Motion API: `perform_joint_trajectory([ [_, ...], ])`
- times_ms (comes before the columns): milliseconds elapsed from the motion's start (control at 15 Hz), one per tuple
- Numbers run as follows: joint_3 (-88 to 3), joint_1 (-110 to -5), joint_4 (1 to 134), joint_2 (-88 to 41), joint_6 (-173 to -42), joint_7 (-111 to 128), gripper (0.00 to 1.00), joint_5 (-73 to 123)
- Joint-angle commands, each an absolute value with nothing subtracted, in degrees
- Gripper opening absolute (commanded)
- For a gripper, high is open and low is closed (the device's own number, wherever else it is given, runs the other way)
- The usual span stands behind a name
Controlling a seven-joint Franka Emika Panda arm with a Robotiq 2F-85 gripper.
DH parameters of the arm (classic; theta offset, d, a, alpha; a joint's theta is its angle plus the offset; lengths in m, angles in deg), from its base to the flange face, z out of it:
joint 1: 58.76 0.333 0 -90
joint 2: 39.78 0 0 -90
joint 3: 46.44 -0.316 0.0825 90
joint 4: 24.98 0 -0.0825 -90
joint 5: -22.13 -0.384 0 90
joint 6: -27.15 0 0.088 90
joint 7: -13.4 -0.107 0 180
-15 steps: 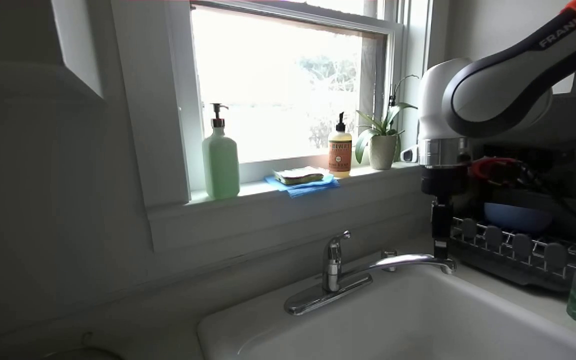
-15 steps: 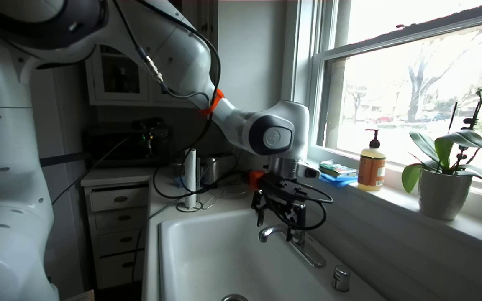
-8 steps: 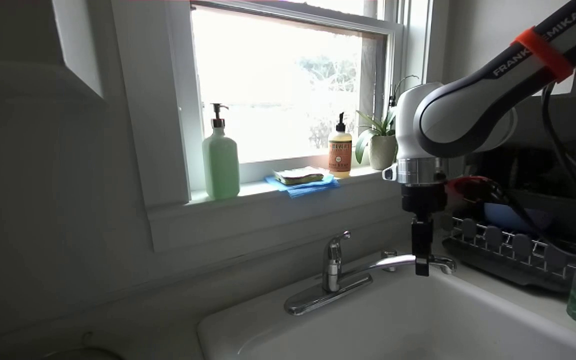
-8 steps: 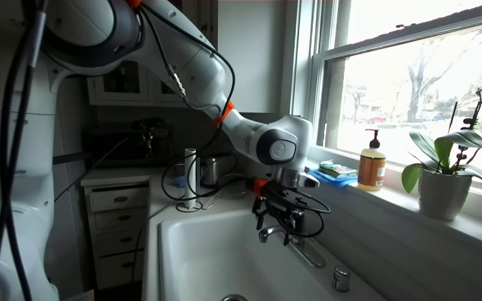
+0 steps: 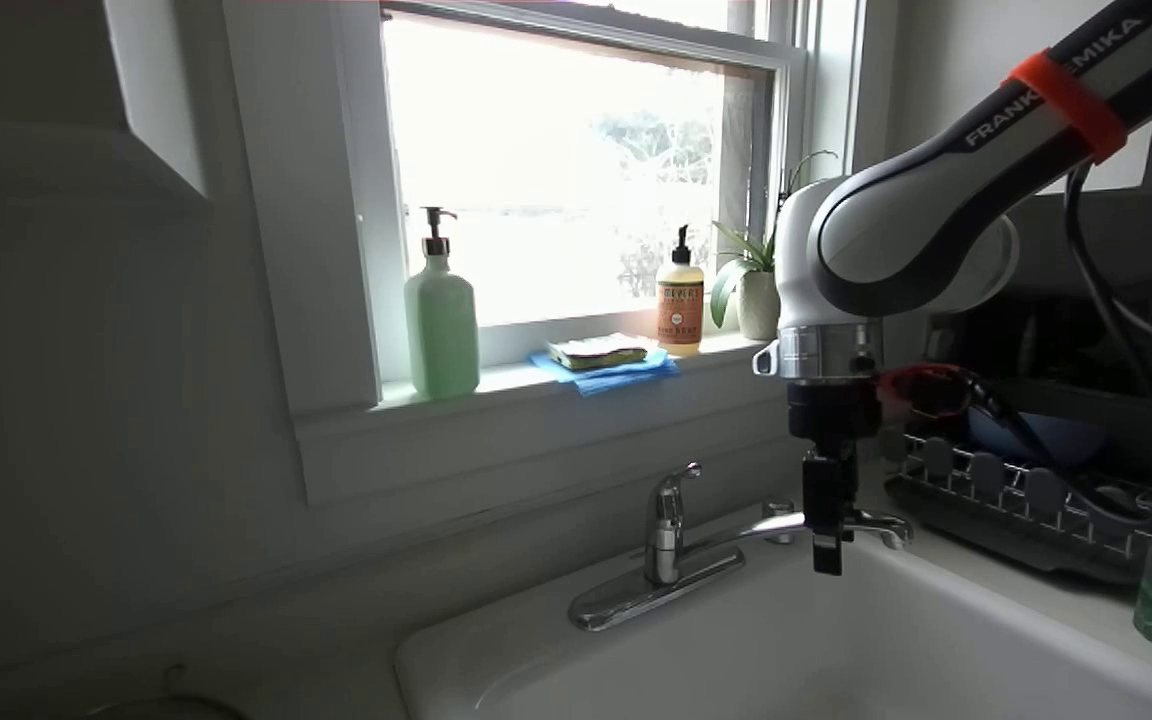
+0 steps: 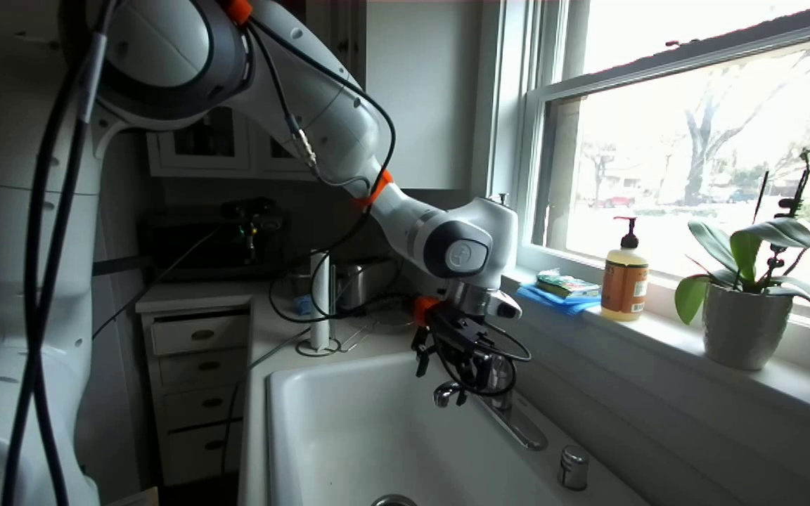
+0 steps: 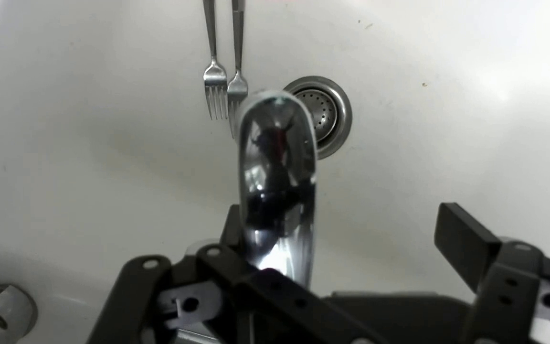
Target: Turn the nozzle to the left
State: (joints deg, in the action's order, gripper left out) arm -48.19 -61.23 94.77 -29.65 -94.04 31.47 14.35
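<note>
Yeah, the tool (image 7: 344, 224) is spread wide, nozzle (image 7: 279, 191) between its fingers (image 7: 463, 246), poking out over the sink (image 7: 127, 200). My worry: shoving straight sideways instead of arcing could make the tool slip off. Versus a second ago, tool's lower and farther from the base (image 5: 665, 540); nozzle hasn't visibly budged.

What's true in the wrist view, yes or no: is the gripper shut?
No, the gripper is open, with white sink showing between the chrome spout and one finger.
</note>
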Motion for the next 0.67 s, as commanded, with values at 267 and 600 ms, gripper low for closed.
perform_joint_trajectory([
  [267,-49.4,-58.8,94.2,-27.2,-95.5,21.5,1.0,11.6],
  [600,-50.3,-55.7,92.6,-25.2,-93.8,11.6,1.0,12.3],
])
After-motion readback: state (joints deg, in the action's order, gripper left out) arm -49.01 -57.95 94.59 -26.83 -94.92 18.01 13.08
